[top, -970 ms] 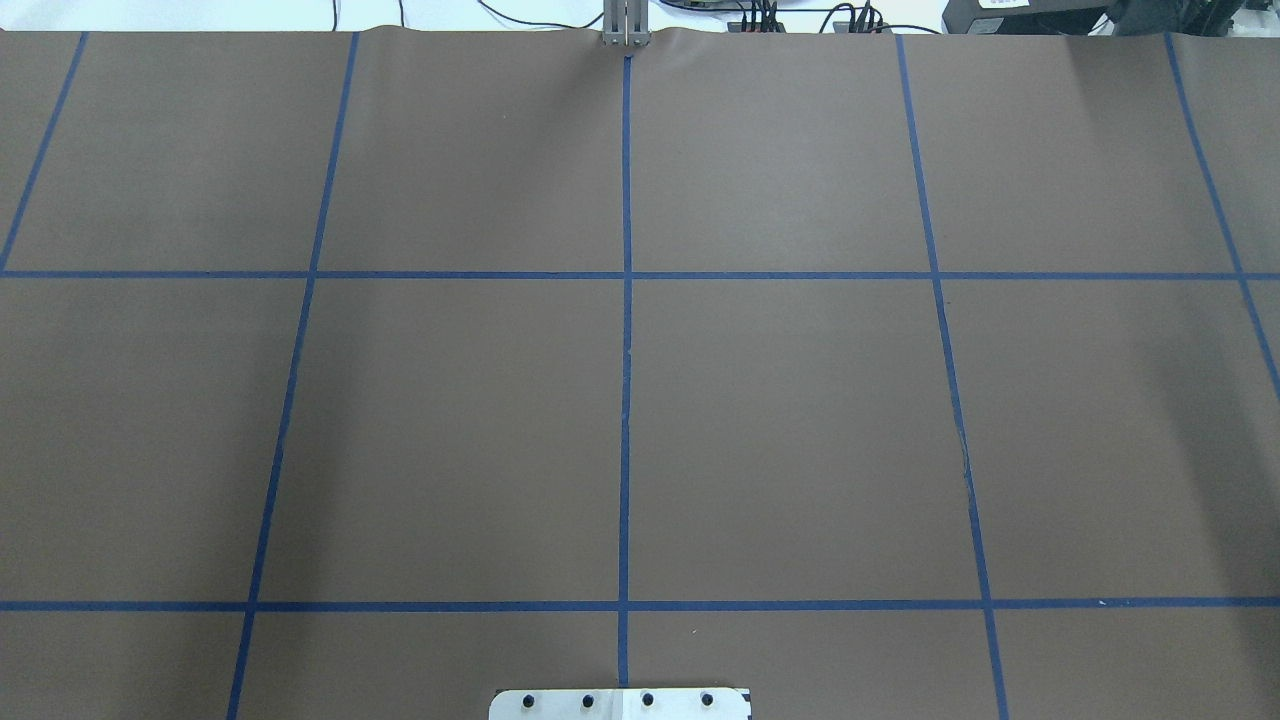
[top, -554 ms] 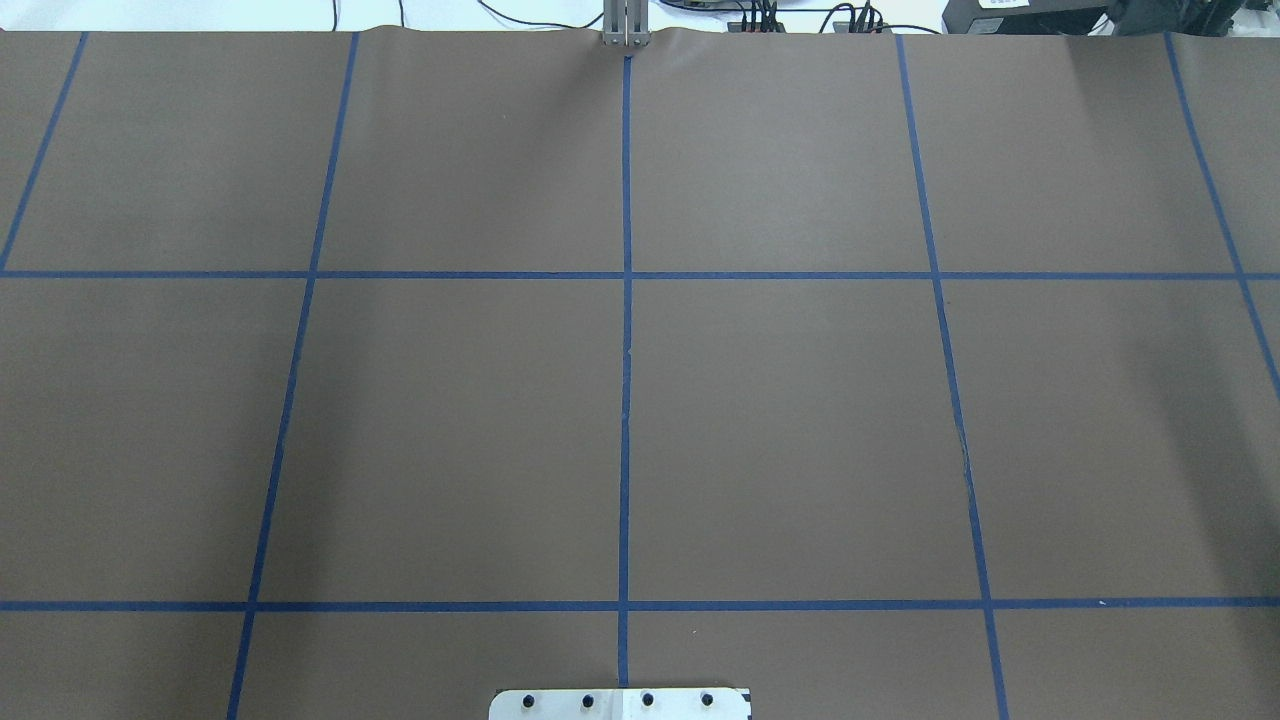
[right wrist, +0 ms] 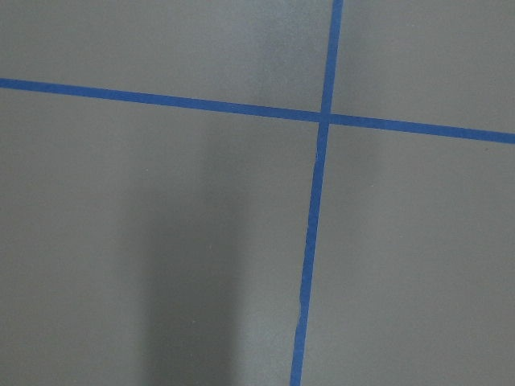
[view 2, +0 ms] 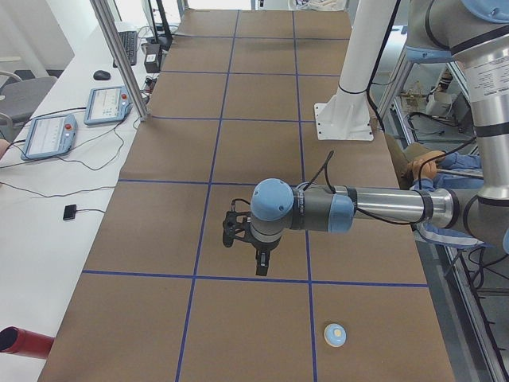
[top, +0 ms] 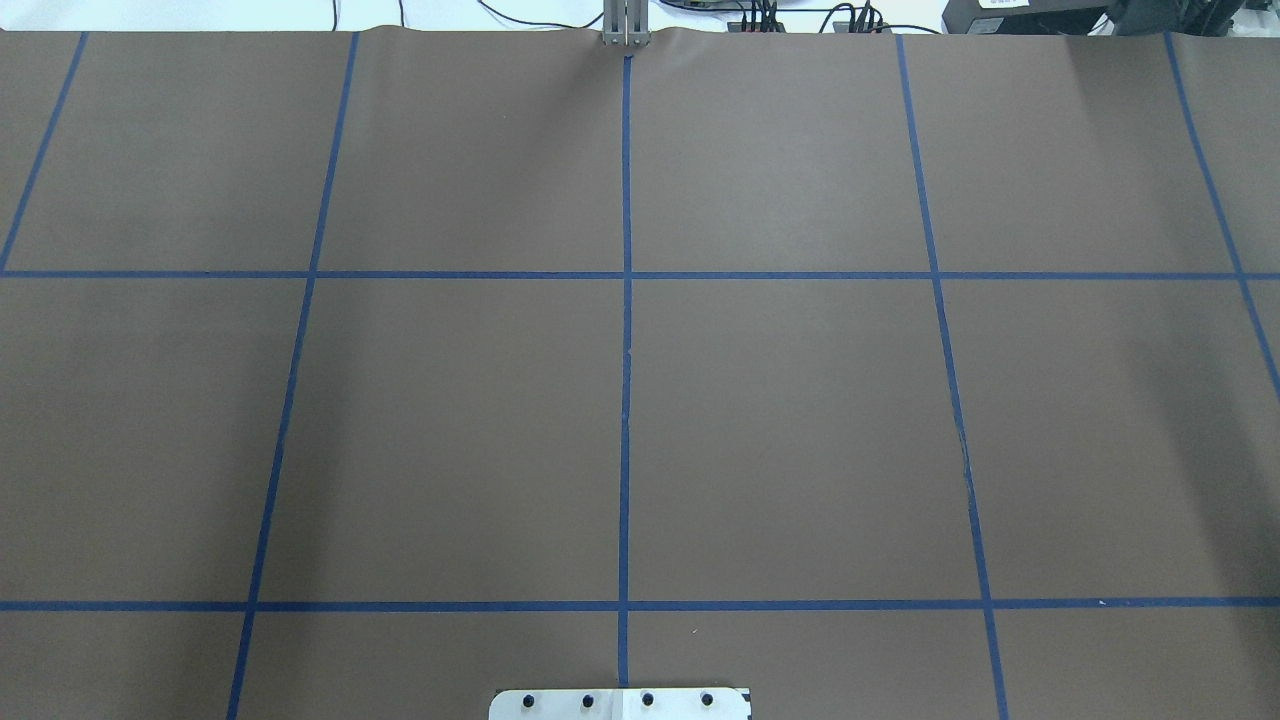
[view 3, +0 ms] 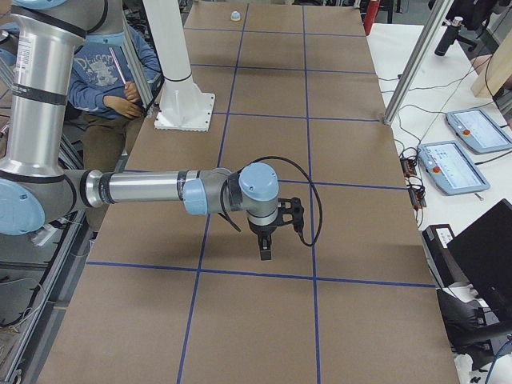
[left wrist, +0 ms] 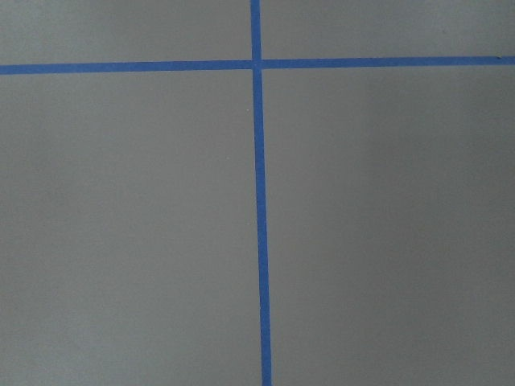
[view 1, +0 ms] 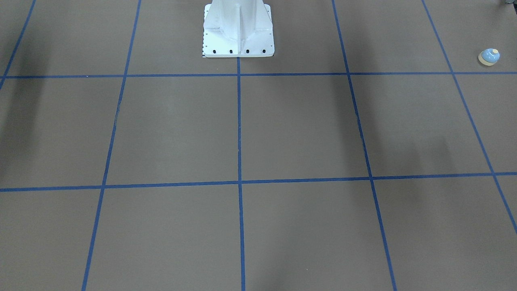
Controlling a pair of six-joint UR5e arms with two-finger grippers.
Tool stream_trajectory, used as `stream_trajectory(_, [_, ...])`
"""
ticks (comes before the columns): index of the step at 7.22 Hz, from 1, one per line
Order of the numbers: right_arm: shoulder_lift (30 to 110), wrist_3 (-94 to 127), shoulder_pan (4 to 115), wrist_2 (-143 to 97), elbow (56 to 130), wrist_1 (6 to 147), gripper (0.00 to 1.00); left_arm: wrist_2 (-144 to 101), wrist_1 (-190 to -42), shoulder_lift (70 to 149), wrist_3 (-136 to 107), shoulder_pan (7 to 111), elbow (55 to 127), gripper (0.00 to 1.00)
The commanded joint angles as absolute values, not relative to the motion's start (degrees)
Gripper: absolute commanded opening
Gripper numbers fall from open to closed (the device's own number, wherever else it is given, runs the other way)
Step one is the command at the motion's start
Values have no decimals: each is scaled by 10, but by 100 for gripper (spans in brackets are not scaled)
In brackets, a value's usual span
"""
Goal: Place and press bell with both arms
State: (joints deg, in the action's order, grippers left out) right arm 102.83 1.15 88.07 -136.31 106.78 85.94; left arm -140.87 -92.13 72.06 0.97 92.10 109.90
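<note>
The bell is a small light-blue dome with a cream button, standing on the brown mat near the table's end on the robot's left. It also shows as the bell close to the camera, and as the bell far away. My left arm reaches out level over the mat, its gripper pointing down, well short of the bell. My right arm does the same, with its gripper over the mat. I cannot tell whether either gripper is open or shut. Both wrist views show only mat and blue tape.
The white bolted pedestal stands at the robot's edge of the table. A person sits behind it. Teach pendants and cables lie on the white bench beside an aluminium post.
</note>
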Motion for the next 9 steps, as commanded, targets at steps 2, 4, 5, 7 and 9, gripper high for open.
stream_trajectory(2, [1029,9,881,-1386,1065,833,100,-1421,-925,720,4,885,1093,100])
stream_trajectory(4, [1029,11,876,-1397,1065,806,100,-1387,-924,719,7,814,1091,84])
stream_trajectory(5, [1029,11,875,-1407,1064,806,100,-1350,-926,718,11,805,1074,100])
stream_trajectory(7, [1029,11,875,-1426,1064,807,100,-1353,-974,705,27,805,1000,100])
stream_trajectory(9, [1029,10,867,-1426,1064,806,100,-1348,-1033,701,61,802,927,100])
